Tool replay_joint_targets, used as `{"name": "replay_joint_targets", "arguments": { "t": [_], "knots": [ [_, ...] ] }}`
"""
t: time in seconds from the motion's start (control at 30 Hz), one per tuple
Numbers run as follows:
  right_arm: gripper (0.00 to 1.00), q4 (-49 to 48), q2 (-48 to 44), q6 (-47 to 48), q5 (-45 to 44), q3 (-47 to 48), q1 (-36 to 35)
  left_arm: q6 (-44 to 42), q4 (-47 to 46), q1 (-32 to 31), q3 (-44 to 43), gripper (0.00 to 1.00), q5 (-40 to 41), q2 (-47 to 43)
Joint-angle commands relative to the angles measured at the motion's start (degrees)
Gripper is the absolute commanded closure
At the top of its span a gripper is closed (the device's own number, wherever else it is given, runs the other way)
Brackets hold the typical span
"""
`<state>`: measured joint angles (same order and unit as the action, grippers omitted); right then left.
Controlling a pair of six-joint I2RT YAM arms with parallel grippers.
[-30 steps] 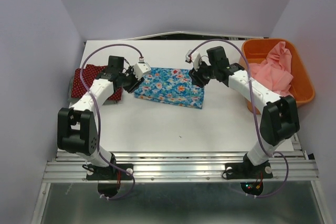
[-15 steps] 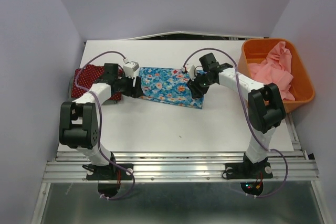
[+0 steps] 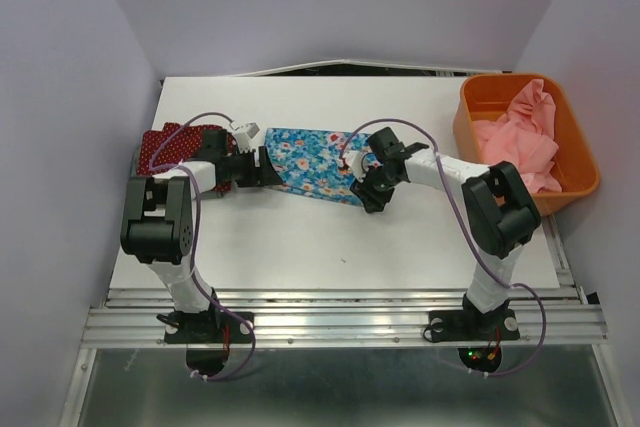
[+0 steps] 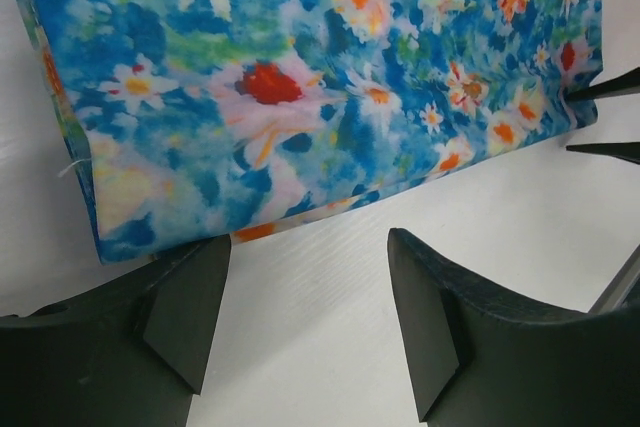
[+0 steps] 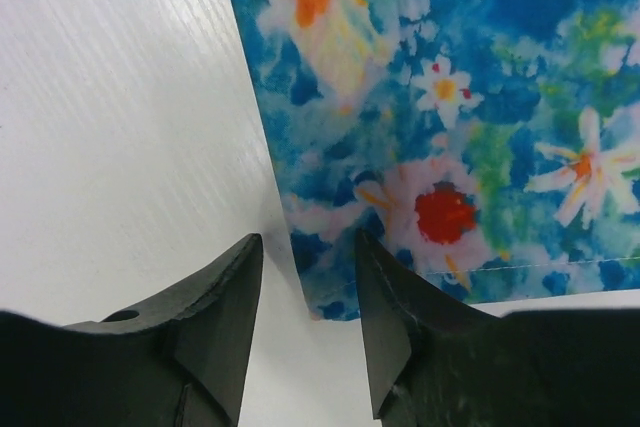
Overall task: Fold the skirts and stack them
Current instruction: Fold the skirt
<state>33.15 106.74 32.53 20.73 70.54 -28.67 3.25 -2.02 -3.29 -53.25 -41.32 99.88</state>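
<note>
The blue flower-print skirt (image 3: pixel 310 163) lies folded flat in the middle of the table. The dark red dotted skirt (image 3: pixel 172 145) lies to its left, at the table's left edge. The grey skirt does not show clearly. My left gripper (image 3: pixel 264 169) is open and low at the blue skirt's near left corner. In the left wrist view (image 4: pixel 305 317) one finger touches the cloth's (image 4: pixel 330 77) edge. My right gripper (image 3: pixel 366 187) is open at the near right corner. In the right wrist view (image 5: pixel 305 307) the corner of the cloth (image 5: pixel 330 287) lies between the jaws.
An orange bin (image 3: pixel 575 132) holding pink cloth (image 3: pixel 520 137) stands at the table's back right. The white table (image 3: pixel 330 237) runs forward to its near edge. Purple walls close in on the left, back and right.
Both arms have come down and inward to the blue skirt's near corners. The blue skirt lies about where it was.
</note>
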Motion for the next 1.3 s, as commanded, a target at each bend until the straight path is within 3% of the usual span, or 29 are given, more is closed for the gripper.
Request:
{"name": "replay_joint_targets", "arguments": {
  "t": [0.0,0.3,0.4,0.47,0.87,0.93,0.97,1.03,1.17,1.27],
  "knots": [
    [0.56,-7.82,-2.94,-1.59,-4.64,-1.02,-0.34,3.78,-5.01,0.13,-0.36,0.24,-0.87,1.02],
    [0.8,-8.54,-3.73,-1.25,-6.93,-0.58,-0.34,4.93,-3.16,0.83,-1.15,0.24,2.38,4.45],
    [0.95,-7.4,-4.61,-0.2,-7.54,-1.28,-0.34,4.75,-2.81,1.18,-1.68,0.24,3.26,4.54],
    [0.99,-7.31,-5.48,1.03,-9.21,-2.07,-0.34,4.58,-2.29,1.53,-1.85,0.24,3.53,4.54],
    [0.97,-7.74,-7.69,2.63,-9.41,-6.21,-0.34,3.61,-1.23,2.76,-1.59,0.23,2.57,4.01],
    [0.84,-7.66,-6.46,0.96,-8.17,-4.98,-0.34,3.09,-1.41,2.76,-1.59,0.23,0.38,2.7],
    [0.67,-6.96,-5.93,-0.27,-7.81,-3.24,-0.34,2.82,-1.41,2.76,-1.5,0.22,-0.51,1.91],
    [0.63,-6.17,-4.53,-1.59,-6.85,-1.3,-0.34,1.68,-1.32,2.76,-1.33,0.21,-2.79,-1.68],
    [0.66,-5.72,-4.0,-5.28,-3.6,2.75,-0.34,-2.36,1.93,2.76,-2.11,0.21,-2.72,-7.84],
    [0.77,-4.76,-2.24,-8.0,-0.88,6.0,-0.34,-4.91,4.74,2.76,-3.52,0.21,0.0,-10.22]
  ]
}}
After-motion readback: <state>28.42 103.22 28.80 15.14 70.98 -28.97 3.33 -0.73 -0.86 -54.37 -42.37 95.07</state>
